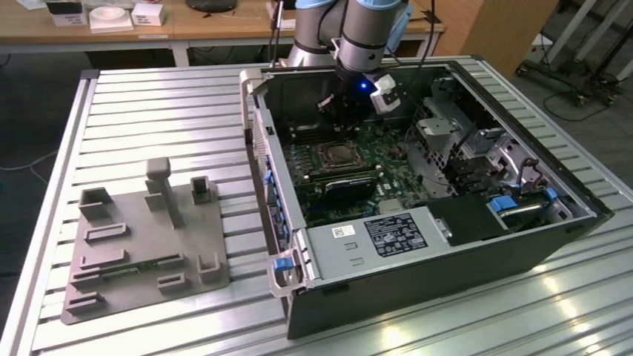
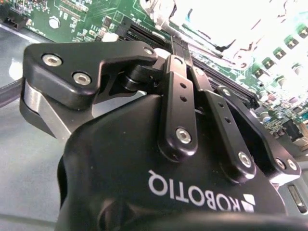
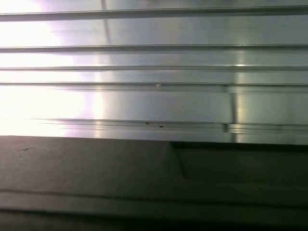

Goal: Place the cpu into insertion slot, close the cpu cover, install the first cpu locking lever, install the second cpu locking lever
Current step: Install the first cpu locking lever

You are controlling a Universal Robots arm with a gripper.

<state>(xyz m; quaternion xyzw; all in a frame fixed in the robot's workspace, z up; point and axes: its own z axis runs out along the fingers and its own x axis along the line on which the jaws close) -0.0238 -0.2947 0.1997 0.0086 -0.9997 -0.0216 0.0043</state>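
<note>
Exterior view: the end effector hangs inside the computer case, near the insertion slot; its spread I cannot tell.

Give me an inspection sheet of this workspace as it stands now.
Surface: slatted aluminium table, bearing the open computer case.
Job's things: insertion slot on the green board; whether a chip sits in it cannot be told.
Clutter: grey fixture tray on the table, at the exterior view's left of the case.
Grippers: gripper hangs inside the case, near the insertion slot.
Cables: black cable along the arm; floor cables beyond the table.
Surroundings: wooden desk with white boxes.
</note>
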